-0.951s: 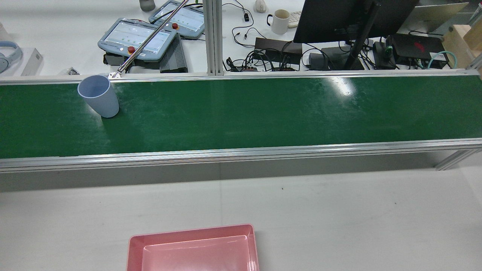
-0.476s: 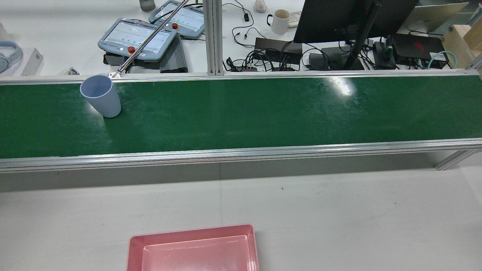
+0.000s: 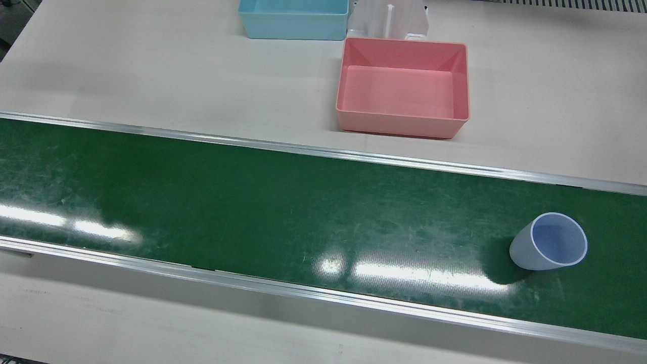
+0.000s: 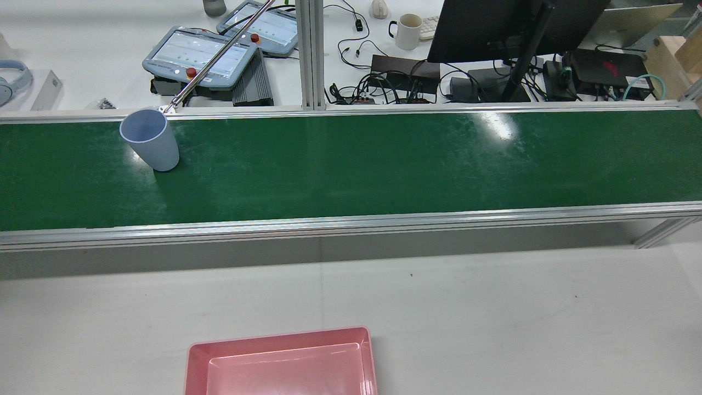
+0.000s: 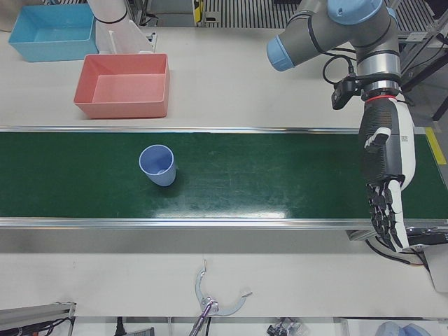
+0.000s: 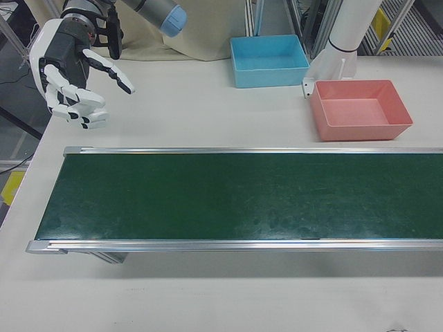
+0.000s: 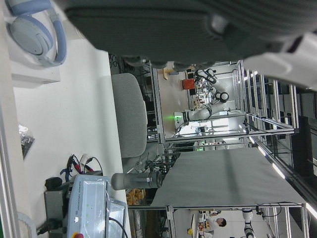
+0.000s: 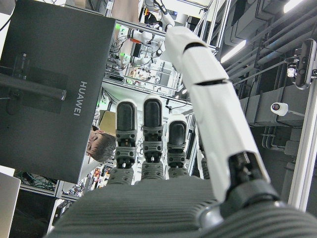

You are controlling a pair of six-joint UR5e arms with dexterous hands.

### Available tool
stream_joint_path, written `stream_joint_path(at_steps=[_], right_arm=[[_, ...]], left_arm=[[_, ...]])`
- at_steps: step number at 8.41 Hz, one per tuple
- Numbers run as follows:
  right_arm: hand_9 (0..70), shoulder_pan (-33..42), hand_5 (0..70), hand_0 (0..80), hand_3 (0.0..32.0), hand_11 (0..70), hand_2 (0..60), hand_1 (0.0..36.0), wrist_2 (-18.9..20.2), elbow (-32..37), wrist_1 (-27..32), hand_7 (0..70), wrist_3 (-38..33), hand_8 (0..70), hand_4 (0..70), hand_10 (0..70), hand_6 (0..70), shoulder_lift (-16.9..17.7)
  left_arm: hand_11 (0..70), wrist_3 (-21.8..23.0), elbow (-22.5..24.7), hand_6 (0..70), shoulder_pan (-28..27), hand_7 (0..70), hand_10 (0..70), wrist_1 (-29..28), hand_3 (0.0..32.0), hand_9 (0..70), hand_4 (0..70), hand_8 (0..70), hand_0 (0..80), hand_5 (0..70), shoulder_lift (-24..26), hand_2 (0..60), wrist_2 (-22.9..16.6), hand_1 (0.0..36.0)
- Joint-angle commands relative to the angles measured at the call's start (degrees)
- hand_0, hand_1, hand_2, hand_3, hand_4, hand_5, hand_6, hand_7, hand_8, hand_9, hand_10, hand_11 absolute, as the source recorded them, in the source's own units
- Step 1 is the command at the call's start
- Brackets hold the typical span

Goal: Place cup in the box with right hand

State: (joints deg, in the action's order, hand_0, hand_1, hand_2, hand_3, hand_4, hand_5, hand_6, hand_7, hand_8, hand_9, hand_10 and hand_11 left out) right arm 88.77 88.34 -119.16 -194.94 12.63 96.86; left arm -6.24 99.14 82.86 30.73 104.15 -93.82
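Blue cup (image 5: 157,165) upright on green belt (image 5: 280,175)

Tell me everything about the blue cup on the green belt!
The cup is pale blue, smooth and plastic-looking, with no handle. It is wider at its round rim than at its base. It stands upright, open end up, and looks empty inside. Its base rests on the green belt, nearer the robot's left arm's end. Nothing else touches it: the left hand and right hand are both far from it.
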Motion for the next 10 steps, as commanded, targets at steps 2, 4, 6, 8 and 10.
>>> stream_joint_path(at_steps=[2, 4, 6, 8, 10], right_arm=[[45.5, 0.0, 19.6, 80.0, 0.0, 43.3, 16.0, 36.0, 0.0, 0.0, 0.0, 63.4, 0.0, 36.3, 13.6, 27.6, 18.4, 0.0], [45.7, 0.0, 19.6, 80.0, 0.0, 43.7, 16.2, 36.0, 0.1, 0.0, 0.0, 63.9, 0.0, 36.4, 14.0, 27.8, 18.5, 0.0], [45.6, 0.0, 19.6, 80.0, 0.0, 43.4, 15.8, 36.0, 0.0, 0.0, 0.0, 63.8, 0.0, 36.4, 13.9, 27.7, 18.5, 0.0], [45.6, 0.0, 19.6, 80.0, 0.0, 43.6, 16.8, 36.0, 0.1, 0.0, 0.0, 63.6, 0.0, 36.4, 13.7, 27.8, 18.4, 0.0], [45.6, 0.0, 19.6, 80.0, 0.0, 43.7, 16.4, 36.0, 0.0, 0.0, 0.0, 63.7, 0.0, 36.4, 13.9, 27.9, 18.5, 0.0]], left_arm=[[0.0, 0.0, 0.0, 0.0, 0.0, 0.0, 0.0, -0.1, 0.0, 0.0, 0.0, 0.0, 0.0, 0.0, 0.0, 0.0, 0.0, 0.0], [0.0, 0.0, 0.0, 0.0, 0.0, 0.0, 0.0, -0.1, 0.0, 0.0, 0.0, 0.0, 0.0, 0.0, 0.0, 0.0, 0.0, 0.0], [0.0, 0.0, 0.0, 0.0, -0.1, 0.0, 0.0, -0.1, 0.0, 0.0, 0.0, 0.0, 0.0, 0.0, 0.0, 0.0, 0.0, 0.0], [0.0, 0.0, 0.0, 0.0, 0.0, 0.0, 0.0, -0.1, 0.0, 0.0, 0.0, 0.0, 0.0, 0.0, 0.0, 0.0, 0.0, 0.0], [0.0, 0.0, 0.0, 0.0, 0.0, 0.0, 0.0, 0.0, 0.0, 0.0, 0.0, 0.0, 0.0, 0.0, 0.0, 0.0, 0.0, 0.0]])
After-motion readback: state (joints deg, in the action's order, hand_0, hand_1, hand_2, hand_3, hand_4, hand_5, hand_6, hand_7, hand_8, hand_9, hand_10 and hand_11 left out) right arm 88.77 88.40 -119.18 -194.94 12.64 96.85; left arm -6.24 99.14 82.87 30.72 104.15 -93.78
